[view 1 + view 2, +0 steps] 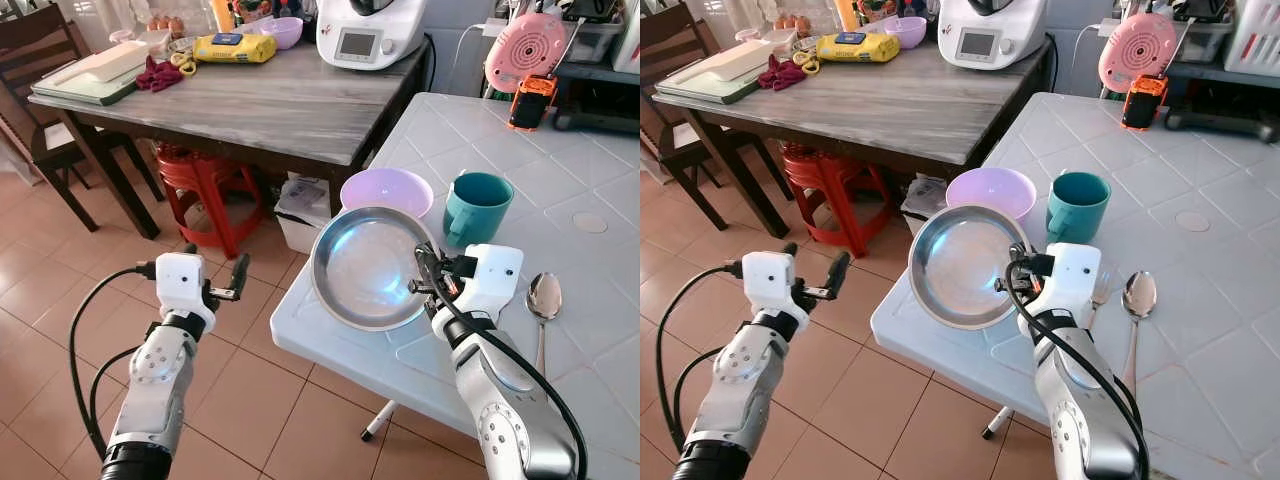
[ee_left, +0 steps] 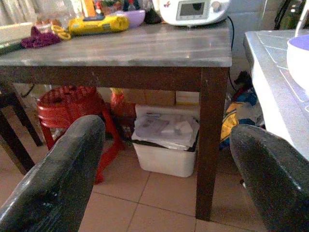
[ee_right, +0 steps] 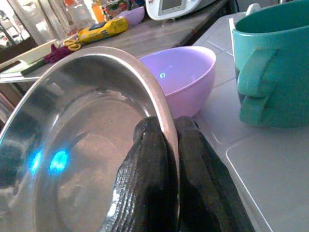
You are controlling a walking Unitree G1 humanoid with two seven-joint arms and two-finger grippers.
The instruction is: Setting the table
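My right gripper (image 1: 428,270) is shut on the rim of a round steel plate (image 1: 368,268), holding it tilted above the near left corner of the white tiled table (image 1: 560,200). In the right wrist view both black fingers (image 3: 145,193) pinch the steel plate's (image 3: 77,145) edge. Behind the plate stand a lilac bowl (image 1: 387,190) and a teal mug (image 1: 476,206). A spoon (image 1: 543,300) lies to the right of my right wrist, and a fork (image 1: 1102,290) shows beside it. My left gripper (image 1: 215,268) hangs open over the floor, left of the table, holding nothing.
A grey wooden table (image 1: 260,100) stands at the back left with a white kitchen machine (image 1: 370,30), a yellow pack (image 1: 233,47) and boards. Under it are a red stool (image 1: 205,175) and a white bin (image 1: 300,215). A dark chair (image 1: 40,90) stands far left. A pink device (image 1: 525,50) sits behind.
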